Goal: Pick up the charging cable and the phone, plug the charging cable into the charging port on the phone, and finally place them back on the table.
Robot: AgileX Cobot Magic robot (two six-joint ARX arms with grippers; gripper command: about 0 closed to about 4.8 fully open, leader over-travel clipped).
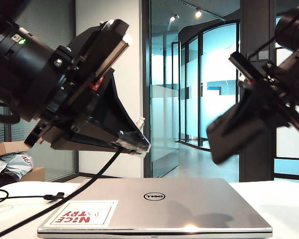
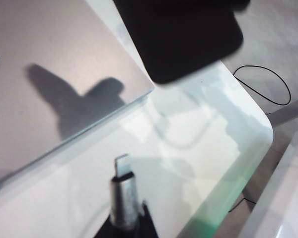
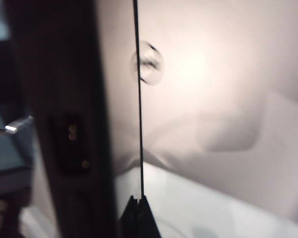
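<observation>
My left gripper (image 1: 136, 141) hangs over the left of the table (image 1: 284, 204), shut on the charging cable (image 1: 79, 184), whose black cord drops to the tabletop. In the left wrist view the silver plug (image 2: 122, 196) sticks out of that gripper (image 2: 126, 225) toward the black phone (image 2: 188, 39), still apart from it. My right gripper (image 1: 261, 99) holds the phone (image 1: 231, 132) tilted in the air on the right. In the right wrist view the phone (image 3: 64, 124) is a blurred dark slab beside the closed right gripper (image 3: 139, 210).
A closed silver Dell laptop (image 1: 189, 204) with a red-and-white sticker (image 1: 82, 214) lies under both grippers. Slack cord with a small strap (image 1: 54, 196) lies at the left. The table's rounded corner (image 2: 260, 129) drops to a floor with another cable loop (image 2: 268, 84).
</observation>
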